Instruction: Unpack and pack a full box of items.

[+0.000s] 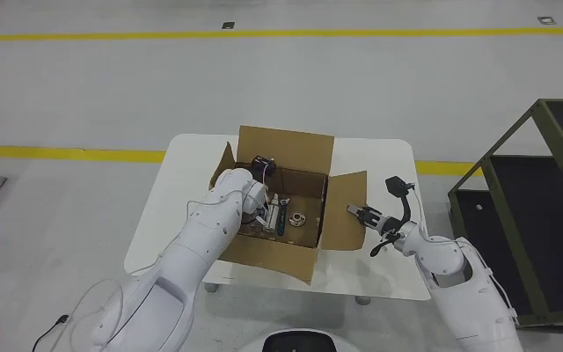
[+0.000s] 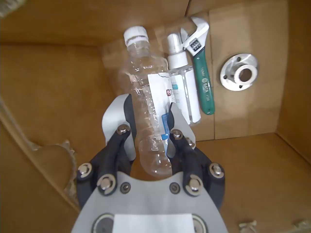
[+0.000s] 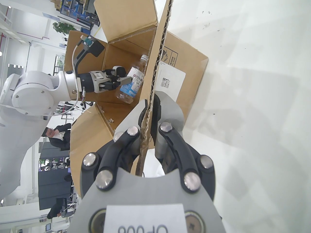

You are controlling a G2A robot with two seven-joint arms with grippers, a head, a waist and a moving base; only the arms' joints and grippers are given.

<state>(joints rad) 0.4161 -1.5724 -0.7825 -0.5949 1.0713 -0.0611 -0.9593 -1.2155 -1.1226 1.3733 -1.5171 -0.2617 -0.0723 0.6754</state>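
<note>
An open cardboard box (image 1: 286, 141) stands on the white table. My left gripper (image 2: 150, 105) is inside it, closing on a clear plastic bottle (image 2: 143, 73) with a white cap, around the lower half. From the right wrist view the bottle (image 3: 134, 78) is tilted in the box between the left gripper's fingers. On the floor lie a white spray bottle (image 2: 178, 59), a green-handled wrench (image 2: 204, 83) and a metal flange (image 2: 239, 73). My right gripper (image 3: 148, 107) is shut on the edge of the box's right flap (image 3: 158, 49), seen from above at the flap (image 1: 345, 207).
The table (image 1: 378, 158) has bare surface to the right of and behind the box. A dark green metal rack (image 1: 519, 176) stands on the floor beyond the table's right side. The other box flaps stand up around the opening.
</note>
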